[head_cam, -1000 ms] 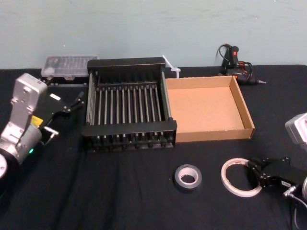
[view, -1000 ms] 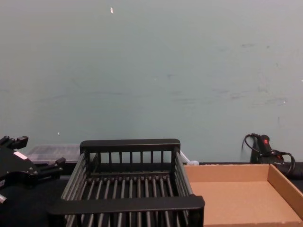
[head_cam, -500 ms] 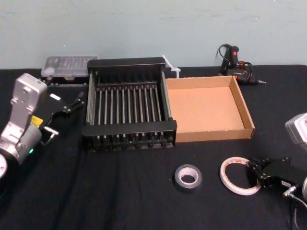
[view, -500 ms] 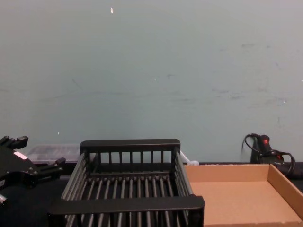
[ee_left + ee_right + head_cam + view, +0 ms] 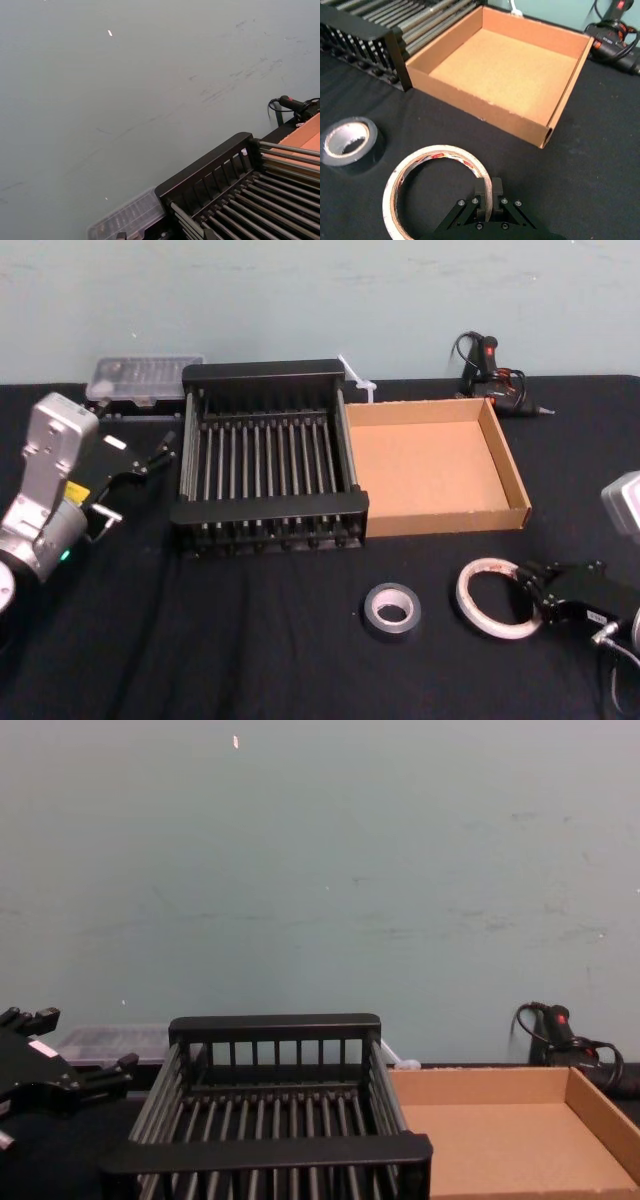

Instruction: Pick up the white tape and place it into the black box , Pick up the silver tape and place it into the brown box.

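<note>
Two fingers of the right gripper (image 5: 488, 193) clamp the white tape (image 5: 440, 150) by its rim, near the silver tape (image 5: 374, 145); left gripper (image 5: 138, 480) hangs spread beside the black box (image 5: 265, 508).

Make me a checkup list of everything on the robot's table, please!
Surface: black table.
Job's things: white tape and silver tape lie in front of the boxes; black box and brown box side by side, nothing inside.
Clutter: clear plastic case, white zip tie, power tool at the back.
End effectors: right end effector pinches the white tape's band; left end effector open, parked left of the black box.
Cables: black cord by the power tool.
Surroundings: pale wall.
</note>
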Robot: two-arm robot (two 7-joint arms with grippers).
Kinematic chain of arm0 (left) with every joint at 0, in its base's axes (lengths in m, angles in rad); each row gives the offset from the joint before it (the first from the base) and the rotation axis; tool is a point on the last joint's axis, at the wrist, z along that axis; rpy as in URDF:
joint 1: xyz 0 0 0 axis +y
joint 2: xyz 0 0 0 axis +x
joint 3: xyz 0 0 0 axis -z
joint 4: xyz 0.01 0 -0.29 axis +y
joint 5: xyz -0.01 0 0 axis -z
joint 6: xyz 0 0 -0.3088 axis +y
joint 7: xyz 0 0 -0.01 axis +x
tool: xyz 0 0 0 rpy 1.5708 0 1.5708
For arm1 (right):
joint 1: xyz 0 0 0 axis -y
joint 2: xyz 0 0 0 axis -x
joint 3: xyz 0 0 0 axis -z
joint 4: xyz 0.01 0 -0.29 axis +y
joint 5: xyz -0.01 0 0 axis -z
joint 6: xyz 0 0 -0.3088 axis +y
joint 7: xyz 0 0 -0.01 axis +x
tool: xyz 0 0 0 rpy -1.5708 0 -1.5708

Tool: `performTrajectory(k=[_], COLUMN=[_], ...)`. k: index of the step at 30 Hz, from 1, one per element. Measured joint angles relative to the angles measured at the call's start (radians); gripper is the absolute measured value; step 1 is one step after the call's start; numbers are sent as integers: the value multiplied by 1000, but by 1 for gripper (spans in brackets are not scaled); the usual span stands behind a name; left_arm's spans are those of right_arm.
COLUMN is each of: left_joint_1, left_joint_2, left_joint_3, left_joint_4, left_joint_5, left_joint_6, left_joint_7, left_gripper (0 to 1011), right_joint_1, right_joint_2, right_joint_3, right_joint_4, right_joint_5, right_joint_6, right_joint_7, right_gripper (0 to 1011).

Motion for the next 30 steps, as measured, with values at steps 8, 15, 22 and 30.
performTrajectory(k=[8, 15, 22, 30], left_joint_1=[0, 0, 0, 0], left_joint_2=[0, 0, 0, 0], left_joint_3=[0, 0, 0, 0], left_joint_4=[0, 0, 0, 0], left_joint_5=[0, 0, 0, 0], left_joint_6=[0, 0, 0, 0], left_joint_7=[0, 0, 0, 0], left_gripper=[1002, 1001, 1001, 1001], right_joint_1=[10, 45, 102, 192], right_joint_2=[-13, -32, -55, -94], right_joint_3=[20, 15, -4, -38], right_joint_4=[-19, -15, 2, 48], right_joint_5=[24, 29, 11, -28], right_joint_6=[-5, 1, 2, -2], right_joint_7=[-9, -29, -48, -54], right_gripper=[84, 84, 84, 84])
